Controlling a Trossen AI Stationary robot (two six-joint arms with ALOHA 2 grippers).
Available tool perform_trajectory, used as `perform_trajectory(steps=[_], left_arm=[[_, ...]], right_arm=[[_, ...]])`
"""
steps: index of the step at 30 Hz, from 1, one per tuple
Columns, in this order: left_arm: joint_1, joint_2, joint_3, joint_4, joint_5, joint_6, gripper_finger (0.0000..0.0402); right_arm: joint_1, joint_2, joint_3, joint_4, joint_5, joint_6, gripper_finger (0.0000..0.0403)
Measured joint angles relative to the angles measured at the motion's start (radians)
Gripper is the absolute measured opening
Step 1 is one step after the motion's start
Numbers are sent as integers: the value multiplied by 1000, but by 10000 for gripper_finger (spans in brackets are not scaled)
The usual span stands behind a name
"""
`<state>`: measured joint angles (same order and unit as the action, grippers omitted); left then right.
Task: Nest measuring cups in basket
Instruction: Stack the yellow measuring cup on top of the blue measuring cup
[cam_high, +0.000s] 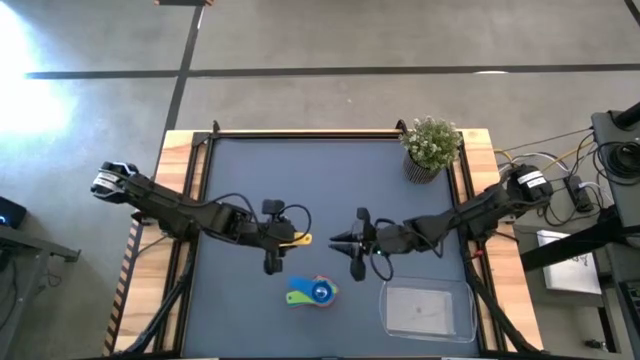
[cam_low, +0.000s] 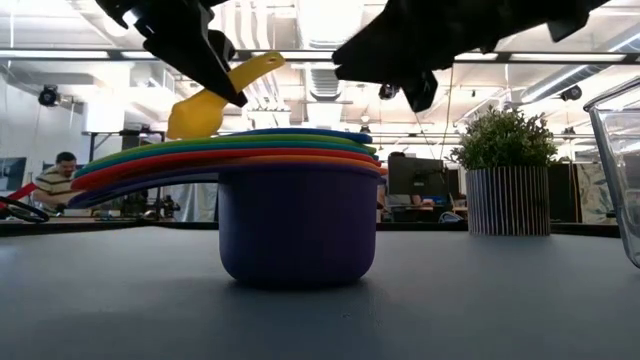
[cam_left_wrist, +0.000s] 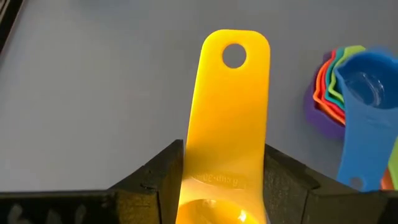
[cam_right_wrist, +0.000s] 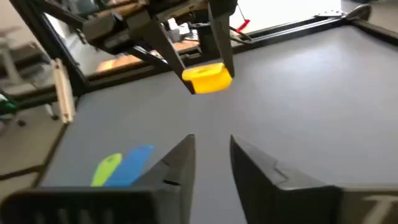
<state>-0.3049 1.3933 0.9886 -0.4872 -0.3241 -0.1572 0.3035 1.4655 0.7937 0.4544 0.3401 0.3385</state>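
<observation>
Measuring cups (cam_high: 312, 291) sit nested in a stack on the table near its front edge, blue one on top, outside the clear basket (cam_high: 466, 322) that stands just to their right. One cup is apart from them: the yellow cup (cam_left_wrist: 225, 118) hangs in the air, clamped by its handle between the fingers of the left gripper (cam_high: 274, 238), above and behind the stack. The right gripper (cam_high: 345, 240) faces it from close by with nothing between its fingers, which stand a little apart.

The likely trouble is the yellow cup slipping or twisting as it comes down, since only the flat handle is pinched; a tilted bowl would ride on the blue cup instead of seating. The stack could also be knocked over by the nearby right gripper, and it is not yet in the basket.
</observation>
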Motion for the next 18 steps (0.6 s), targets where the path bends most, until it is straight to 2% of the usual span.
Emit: perform_trajectory(steps=[5, 9, 14, 18], left_arm=[[-2, 0, 0, 6, -2, 49, 154], [-2, 0, 0, 9, -12, 73, 153], [-2, 0, 0, 10, -47, 85, 152], [-2, 0, 0, 9, -60, 89, 150]], right_arm=[[-14, 32, 0, 105, -54, 81, 148], [-44, 53, 0, 134, -56, 187, 185], [-86, 80, 0, 195, -69, 286, 204], [-114, 117, -1, 330, -144, 325, 205]])
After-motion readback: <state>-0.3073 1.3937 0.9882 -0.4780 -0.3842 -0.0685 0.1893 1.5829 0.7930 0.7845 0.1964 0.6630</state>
